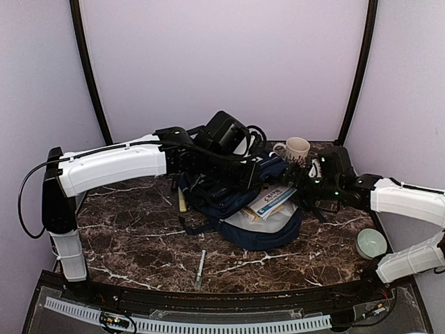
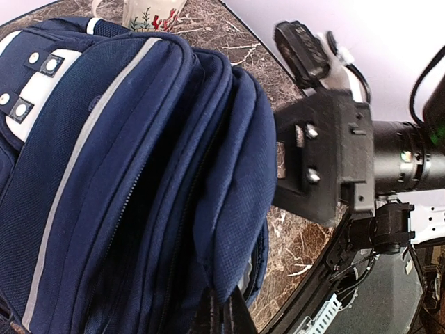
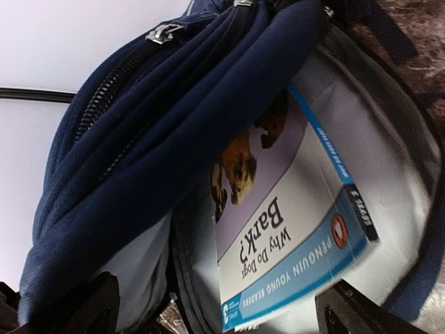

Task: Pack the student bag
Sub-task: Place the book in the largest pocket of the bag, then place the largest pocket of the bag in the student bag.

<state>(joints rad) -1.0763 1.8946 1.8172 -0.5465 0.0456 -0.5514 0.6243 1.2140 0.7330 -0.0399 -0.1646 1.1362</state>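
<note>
both at the mouth of the student bag (image 1: 261, 235): left gripper (image 1: 252, 174) clenching fabric, right gripper (image 3: 219, 298) agape.

The student bag (image 1: 240, 216) is gaping toward the right, but a book (image 3: 292, 229) is filling most of its mouth, leaving only strips of pale lining on either side. The left arm (image 1: 111, 167) is stretching over the bag's top, and a mug (image 1: 297, 148) is crowding its far side. Bare table (image 1: 125, 236) is lying open to the left and front, where only a pen (image 1: 201, 268) is interrupting it, while a green bowl (image 1: 370, 243) is sitting close by the right arm (image 1: 407, 202).
</note>
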